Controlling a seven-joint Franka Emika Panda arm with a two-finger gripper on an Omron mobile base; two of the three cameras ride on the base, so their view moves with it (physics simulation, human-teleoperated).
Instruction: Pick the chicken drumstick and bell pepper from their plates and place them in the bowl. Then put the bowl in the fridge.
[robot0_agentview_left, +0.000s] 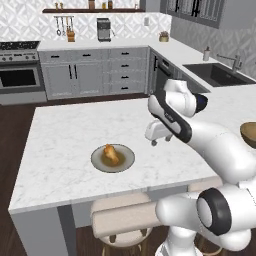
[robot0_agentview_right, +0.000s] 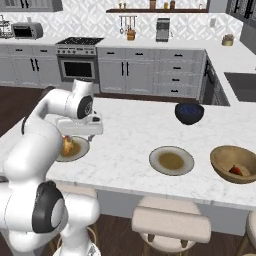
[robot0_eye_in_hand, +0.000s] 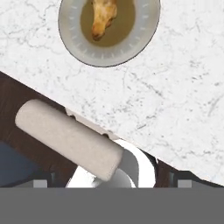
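The golden chicken drumstick (robot0_agentview_left: 111, 155) (robot0_agentview_right: 67, 146) (robot0_eye_in_hand: 104, 17) lies on a grey-rimmed plate (robot0_agentview_left: 97, 159) (robot0_agentview_right: 83, 149) (robot0_eye_in_hand: 144, 35) near the island's front edge. My gripper (robot0_agentview_left: 154, 141) (robot0_agentview_right: 77, 133) (robot0_eye_in_hand: 112, 183) hovers above the counter just beside that plate. It is open, with nothing between its fingers. The other plate (robot0_agentview_right: 158, 155) is bare. To its right the red bell pepper (robot0_agentview_right: 236, 170) rests inside the wooden bowl (robot0_agentview_right: 222, 161) (robot0_agentview_left: 248, 134). The fridge is out of view.
A dark blue bowl (robot0_agentview_right: 189, 113) stands further back on the island. Padded stools (robot0_agentview_left: 122, 217) (robot0_agentview_right: 172, 222) (robot0_eye_in_hand: 70, 138) stand under the front edge. A sink (robot0_agentview_left: 217, 74) lies in the right-hand counter and a stove (robot0_agentview_right: 80, 42) at the back wall.
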